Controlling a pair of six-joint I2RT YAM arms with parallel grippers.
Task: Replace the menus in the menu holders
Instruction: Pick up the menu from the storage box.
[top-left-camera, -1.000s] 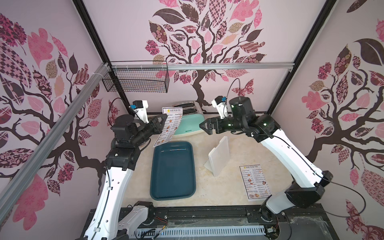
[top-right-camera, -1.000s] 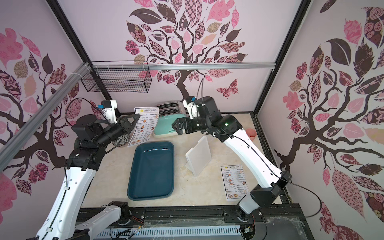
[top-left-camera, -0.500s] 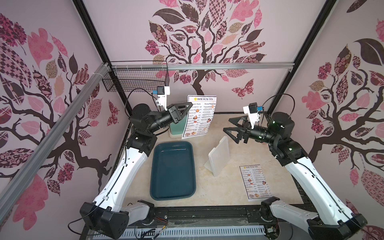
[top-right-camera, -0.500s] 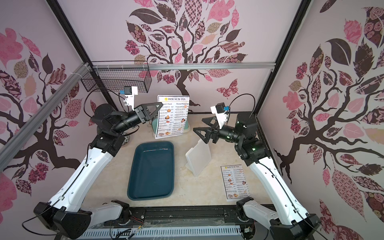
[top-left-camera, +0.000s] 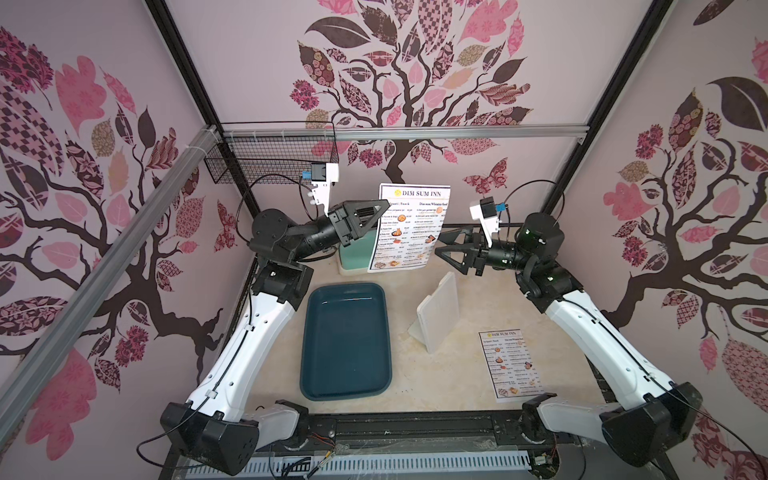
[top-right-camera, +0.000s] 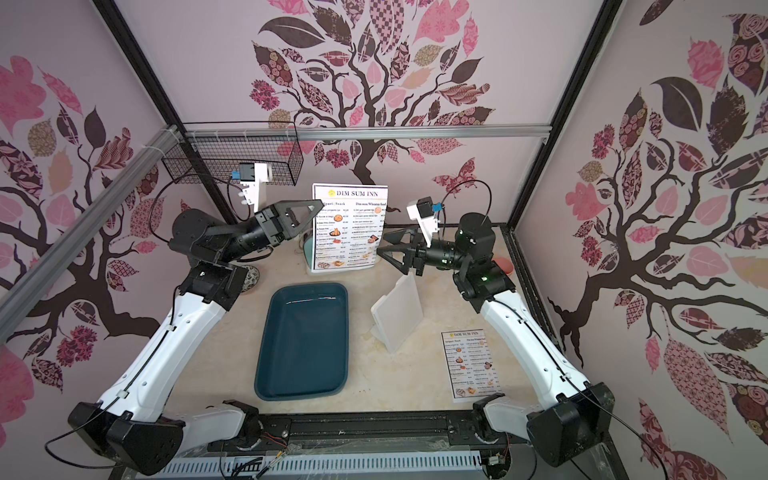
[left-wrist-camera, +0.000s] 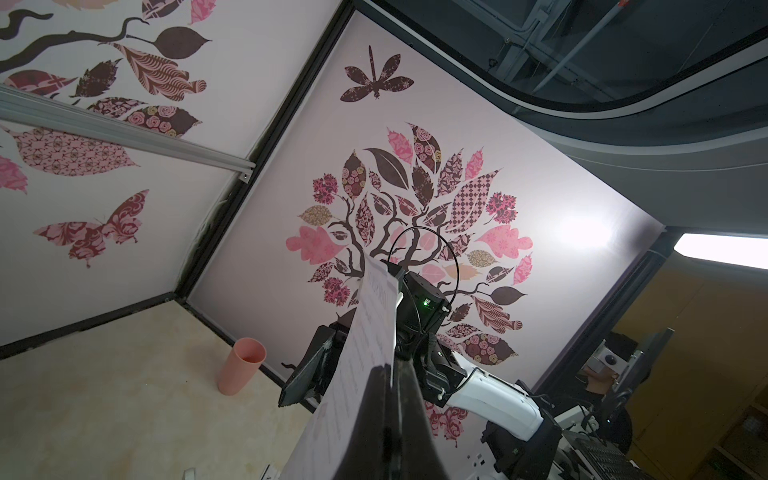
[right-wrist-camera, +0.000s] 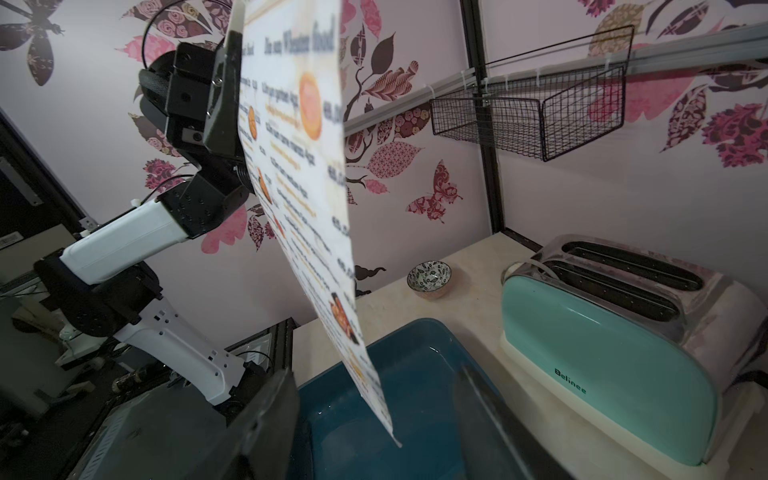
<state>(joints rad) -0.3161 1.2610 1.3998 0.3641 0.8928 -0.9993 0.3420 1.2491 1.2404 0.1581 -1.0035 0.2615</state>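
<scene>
step: held menu up in the air, far centre, probably handover | left gripper clamped on its left edge | right gripper jaws apart at its right edge | menu holder empty, mid bench | next: probably right gripper closes, then left gripper releases

The tray is glossy plastic, the menu paper, the basket wire.

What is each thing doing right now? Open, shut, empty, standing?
left tool: shut on held menu
right tool: open, by that menu's edge
held menu: hanging upright in the air
other menu: flat on the table
holder: standing, empty
tray: empty
toaster: slots empty
cup: upright
bowl: upright
</scene>
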